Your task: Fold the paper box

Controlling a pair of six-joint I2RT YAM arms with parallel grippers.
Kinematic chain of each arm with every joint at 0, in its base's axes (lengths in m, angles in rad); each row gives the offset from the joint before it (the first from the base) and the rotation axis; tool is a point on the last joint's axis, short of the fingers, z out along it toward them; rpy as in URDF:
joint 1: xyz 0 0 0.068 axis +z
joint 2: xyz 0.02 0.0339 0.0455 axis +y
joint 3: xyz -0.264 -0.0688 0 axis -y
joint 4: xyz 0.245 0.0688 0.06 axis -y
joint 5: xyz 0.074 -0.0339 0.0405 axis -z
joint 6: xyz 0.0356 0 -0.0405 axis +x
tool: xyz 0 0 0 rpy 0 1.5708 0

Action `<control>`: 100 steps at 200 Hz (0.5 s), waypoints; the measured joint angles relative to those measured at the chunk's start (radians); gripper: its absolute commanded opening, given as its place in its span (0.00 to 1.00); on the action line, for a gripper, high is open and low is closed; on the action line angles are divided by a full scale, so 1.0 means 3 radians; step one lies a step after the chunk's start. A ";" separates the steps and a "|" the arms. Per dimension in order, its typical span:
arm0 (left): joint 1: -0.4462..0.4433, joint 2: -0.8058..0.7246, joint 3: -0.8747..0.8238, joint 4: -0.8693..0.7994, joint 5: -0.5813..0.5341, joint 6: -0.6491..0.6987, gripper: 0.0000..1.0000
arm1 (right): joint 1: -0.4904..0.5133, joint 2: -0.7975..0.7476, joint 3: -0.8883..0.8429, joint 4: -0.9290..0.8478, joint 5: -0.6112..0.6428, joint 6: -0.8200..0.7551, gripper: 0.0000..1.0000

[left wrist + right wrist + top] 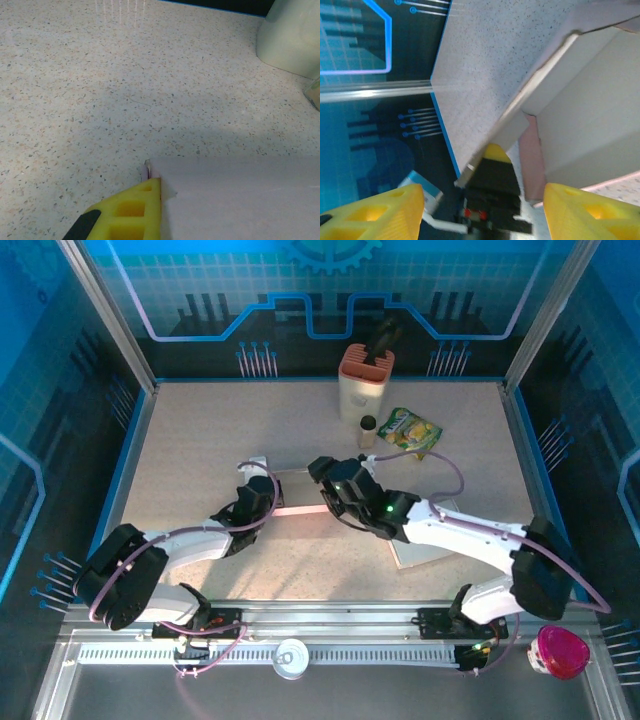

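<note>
Top external view: my left hand (pixel 258 492) clenched on the paper box (pixel 300 508), clear of all table (pixel 200 440) edges; my right hand (pixel 324 476) released at its other end.

The speckled table (pixel 200 440) carries a white-and-orange holder (pixel 365 385) at its far edge; just before the holder stands a small jar (pixel 367 431), beside it a green-yellow pouch (pixel 410 430); the paper box (pixel 298 492) and a pale board (pixel 425 548) lie well nearer
</note>
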 measured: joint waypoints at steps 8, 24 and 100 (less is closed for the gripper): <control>-0.0013 0.0000 0.0000 0.0000 -0.0015 -0.0015 0.00 | -0.0027 0.0090 0.0060 0.0015 -0.0005 0.0070 0.60; -0.0034 0.0000 -0.0001 -0.0001 -0.0050 -0.0029 0.00 | -0.0072 0.0248 0.0142 0.0046 -0.0039 0.0187 0.56; -0.0093 0.0001 -0.0004 0.0000 -0.0123 -0.0051 0.00 | -0.0215 0.0514 0.0165 0.0098 -0.0212 0.0474 0.25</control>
